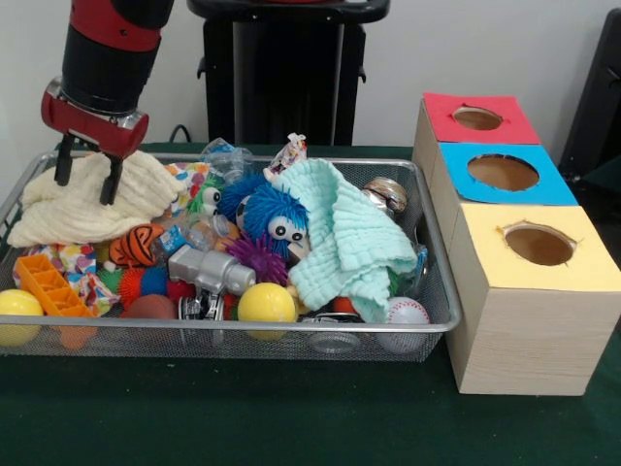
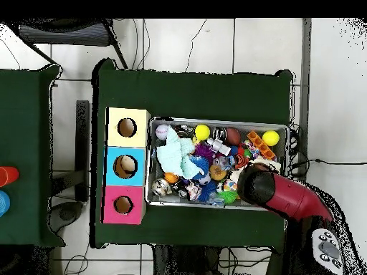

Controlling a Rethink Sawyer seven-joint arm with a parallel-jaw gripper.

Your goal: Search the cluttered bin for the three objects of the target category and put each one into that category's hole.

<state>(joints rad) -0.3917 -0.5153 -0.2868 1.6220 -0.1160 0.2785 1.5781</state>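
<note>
Searching step, hand at the cream cloth in the bin corner.

Hand [image 1: 88, 177] lowered onto the cream cloth [image 1: 92, 199] at one end of the mesh bin [image 1: 439, 291], fingers apart with nothing between them, not yet clearly clamped. Target category not told; visible among the toys: yellow ball [image 1: 266, 303], baseball [image 1: 407, 313], blue fuzzy toy [image 1: 275, 216], mint cloth [image 1: 351, 243]. Three-hole box [image 1: 529, 320] stood beside the bin on the green tabletop [image 1: 291, 417]. Next, likely: close on the cloth and lift it aside.
</note>
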